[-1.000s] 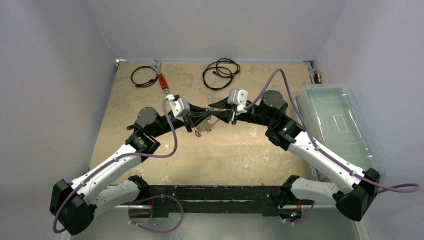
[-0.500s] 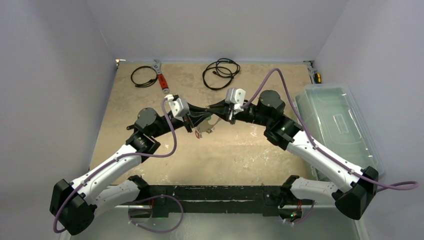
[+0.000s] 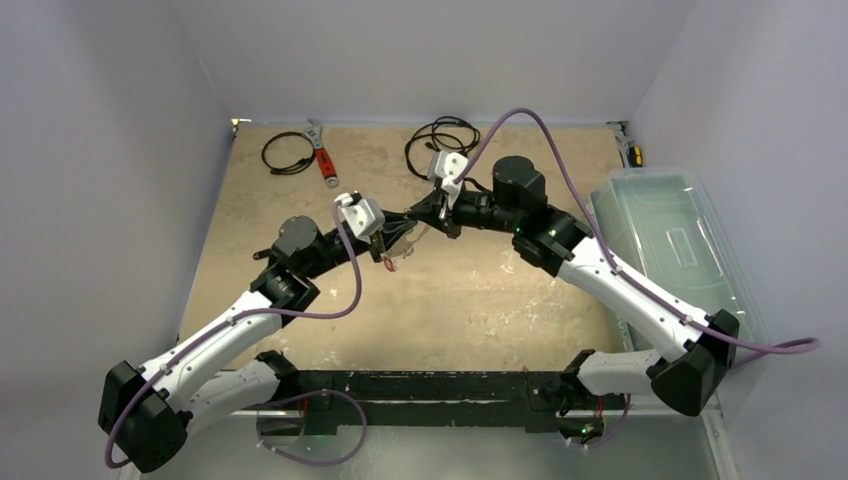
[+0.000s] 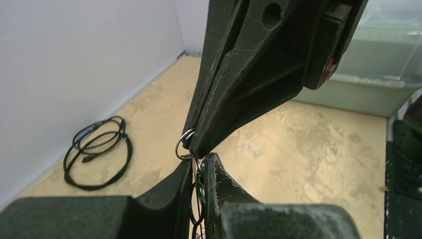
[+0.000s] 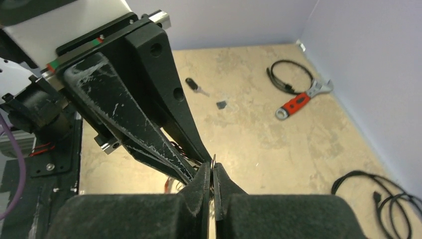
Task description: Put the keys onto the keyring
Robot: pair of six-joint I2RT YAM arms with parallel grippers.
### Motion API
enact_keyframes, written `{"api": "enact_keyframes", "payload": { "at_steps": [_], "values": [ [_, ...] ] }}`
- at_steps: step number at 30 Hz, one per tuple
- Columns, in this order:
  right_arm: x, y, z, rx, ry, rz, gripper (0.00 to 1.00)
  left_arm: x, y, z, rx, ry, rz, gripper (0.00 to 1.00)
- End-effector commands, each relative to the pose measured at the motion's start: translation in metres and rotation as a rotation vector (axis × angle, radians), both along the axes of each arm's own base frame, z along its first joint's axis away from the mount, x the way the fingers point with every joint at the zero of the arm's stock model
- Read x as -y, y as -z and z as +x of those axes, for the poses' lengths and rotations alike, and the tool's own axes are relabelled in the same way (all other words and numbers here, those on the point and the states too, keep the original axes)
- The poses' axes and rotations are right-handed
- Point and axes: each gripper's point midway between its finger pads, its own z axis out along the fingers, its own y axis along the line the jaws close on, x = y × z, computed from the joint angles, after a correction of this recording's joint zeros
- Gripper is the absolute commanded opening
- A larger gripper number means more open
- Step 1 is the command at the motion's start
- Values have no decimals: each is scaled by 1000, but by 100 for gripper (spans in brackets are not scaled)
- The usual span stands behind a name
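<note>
**Where both arms meet, one keyring (image 4: 177, 148) is gripped from two sides**

While it hangs above the middle of the table (image 3: 470, 300), the single keyring is caught between the two arms' tips. The right gripper (image 5: 212, 168) has its fingers pressed together on the ring's thin edge, and in the left wrist view a silvery loop juts out just beside those tips. The left gripper (image 4: 200, 167) meets it tip to tip from the opposite side, its fingers squeezed to a narrow slit on another part of the ring. The keys (image 3: 387, 262) dangle under that gripper. Red and green tags show in the slit, but how many keys hang there cannot be counted. One dark-handled screwdriver (image 5: 196, 85) lies flat on the table, well apart from both grippers, with one small dark scrap (image 5: 221, 104) near it.

Farther out, two black coils rest by the far wall: the left cable coil (image 3: 289, 153) and the right cable coil (image 3: 441, 146). One red-handled wrench (image 3: 322, 157) lies between them, just beside the left coil and tilted. One clear plastic bin (image 3: 690, 230) stands along the table's right edge.
</note>
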Motion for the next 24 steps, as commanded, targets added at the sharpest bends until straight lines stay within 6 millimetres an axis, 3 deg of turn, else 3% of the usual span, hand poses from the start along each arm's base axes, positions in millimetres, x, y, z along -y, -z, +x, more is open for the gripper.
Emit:
{"api": "enact_keyframes", "payload": {
  "at_steps": [1,10,17,24],
  "values": [
    [7,29,-9,-160,12,-100,0,-18,-18,15,162,-116,119,0],
    [7,58,-8,-335,64,-183,0,-23,-9,14,218,-134,243,0],
    [7,74,-14,-426,70,-246,0,-27,-14,13,235,-164,236,4],
    [6,75,-17,-446,64,-261,0,-23,-10,9,229,-131,246,0]
  ]
}}
